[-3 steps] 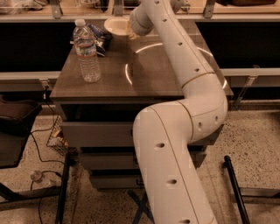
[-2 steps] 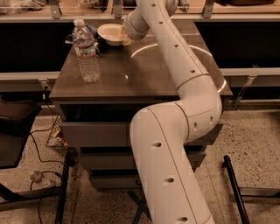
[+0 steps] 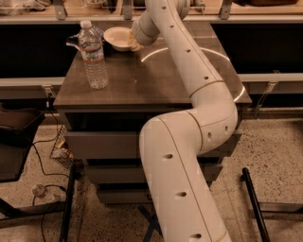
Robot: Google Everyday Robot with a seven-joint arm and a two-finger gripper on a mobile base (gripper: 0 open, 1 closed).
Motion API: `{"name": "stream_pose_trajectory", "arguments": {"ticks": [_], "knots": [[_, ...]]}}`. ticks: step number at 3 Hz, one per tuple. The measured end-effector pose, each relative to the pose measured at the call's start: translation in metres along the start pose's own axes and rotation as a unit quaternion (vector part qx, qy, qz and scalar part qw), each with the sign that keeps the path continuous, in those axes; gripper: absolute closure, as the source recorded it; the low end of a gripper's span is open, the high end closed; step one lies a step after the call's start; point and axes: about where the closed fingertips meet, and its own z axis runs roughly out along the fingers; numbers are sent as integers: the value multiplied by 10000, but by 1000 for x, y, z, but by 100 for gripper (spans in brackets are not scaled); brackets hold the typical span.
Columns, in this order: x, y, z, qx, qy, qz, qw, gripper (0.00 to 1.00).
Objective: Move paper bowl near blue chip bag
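Note:
The paper bowl [image 3: 117, 37] is cream and round, at the far left part of the dark table [image 3: 147, 82]. My gripper [image 3: 135, 45] is at the bowl's right rim, mostly hidden behind my white wrist, and it is opening to let go of the bowl. The blue chip bag [image 3: 74, 39] lies at the table's far left corner, largely hidden behind the clear water bottle [image 3: 93, 56]. The bowl is just right of the bag and the bottle's cap.
My white arm [image 3: 199, 80] arcs over the right half of the table. A dark chair [image 3: 14, 132] and cables [image 3: 45, 165] are on the floor at the left. A wooden ledge [image 3: 71, 14] runs behind the table.
My gripper has carried the paper bowl leftward across the far edge of the table, toward the bottle and the blue chip bag. The bottle has not moved.

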Motion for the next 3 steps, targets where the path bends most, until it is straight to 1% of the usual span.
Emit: {"name": "stream_pose_trajectory", "arguments": {"ticks": [2,3], "knots": [[-4,3,9,-48,-41,-1,10000,14],[-4,4,10,-60,-51,-1,10000,0]]}}
